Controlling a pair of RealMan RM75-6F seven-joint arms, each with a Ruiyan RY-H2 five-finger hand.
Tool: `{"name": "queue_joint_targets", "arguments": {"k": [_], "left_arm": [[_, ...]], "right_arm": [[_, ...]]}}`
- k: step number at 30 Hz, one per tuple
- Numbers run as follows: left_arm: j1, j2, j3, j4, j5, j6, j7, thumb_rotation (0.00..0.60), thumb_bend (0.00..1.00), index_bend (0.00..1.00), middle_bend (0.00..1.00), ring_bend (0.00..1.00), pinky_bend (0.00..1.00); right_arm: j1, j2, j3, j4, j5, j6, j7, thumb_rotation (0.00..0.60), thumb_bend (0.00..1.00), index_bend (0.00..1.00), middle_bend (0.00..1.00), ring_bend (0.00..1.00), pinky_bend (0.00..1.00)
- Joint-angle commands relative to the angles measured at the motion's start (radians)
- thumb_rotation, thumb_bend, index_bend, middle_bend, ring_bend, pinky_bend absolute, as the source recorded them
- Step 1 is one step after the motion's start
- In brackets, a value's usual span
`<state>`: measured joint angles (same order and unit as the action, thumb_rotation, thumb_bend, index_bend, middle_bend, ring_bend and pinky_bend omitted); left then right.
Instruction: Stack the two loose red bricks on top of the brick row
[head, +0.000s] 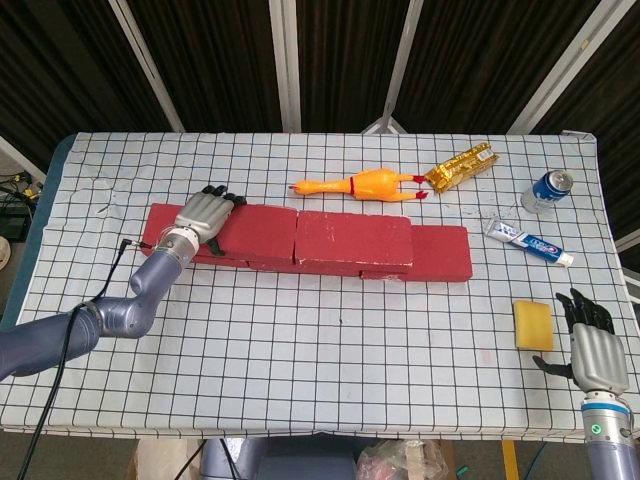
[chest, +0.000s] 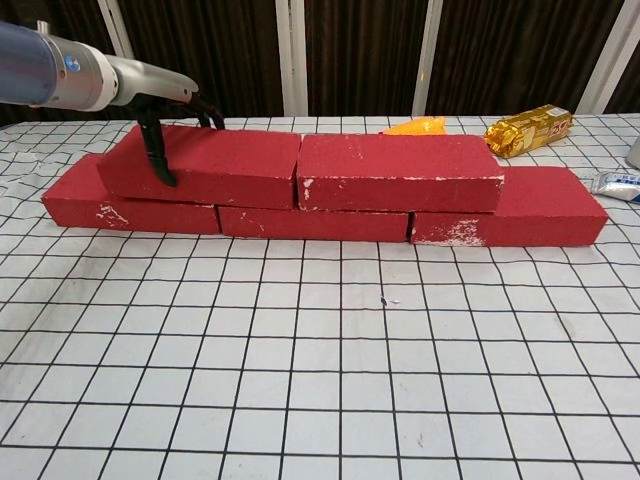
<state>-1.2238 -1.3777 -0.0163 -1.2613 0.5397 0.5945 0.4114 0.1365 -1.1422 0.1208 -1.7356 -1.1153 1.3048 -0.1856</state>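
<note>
Three red bricks form the bottom row (head: 441, 255) (chest: 530, 215) across the middle of the table. Two more red bricks lie on top, end to end. My left hand (head: 206, 214) (chest: 165, 112) grips the left upper brick (head: 258, 232) (chest: 225, 165) at its left end, with the thumb down the near face and the fingers over the far edge. The right upper brick (head: 352, 240) (chest: 400, 172) touches it. Far from the bricks, my right hand (head: 593, 350) hovers at the table's near right corner, fingers apart and holding nothing.
Behind the bricks lie a rubber chicken (head: 360, 185) (chest: 415, 126) and a gold packet (head: 462, 166) (chest: 527, 129). A blue can (head: 549, 190) and a toothpaste tube (head: 528, 242) sit at the far right. A yellow sponge (head: 532, 325) lies beside my right hand.
</note>
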Motion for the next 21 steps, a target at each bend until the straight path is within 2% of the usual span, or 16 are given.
{"name": "queue_joint_targets", "arguments": {"k": [1,21], "left_arm": [[-0.002,-0.001,0.000,-0.003,-0.009,0.004,0.003,0.600,0.00,0.16,0.14,0.06,0.08],[-0.017,0.003,0.007,-0.018,-0.060,0.006,0.021,0.600,0.00,0.12,0.08,0.02,0.06]], "right_arm": [[0.000,0.000,0.000,0.000,0.000,0.000,0.001,0.600,0.16,0.12,0.00,0.00,0.00],[0.001,-0.005,0.001,0.001,0.004,0.002,-0.005,0.600,0.16,0.12,0.00,0.00,0.00]]}}
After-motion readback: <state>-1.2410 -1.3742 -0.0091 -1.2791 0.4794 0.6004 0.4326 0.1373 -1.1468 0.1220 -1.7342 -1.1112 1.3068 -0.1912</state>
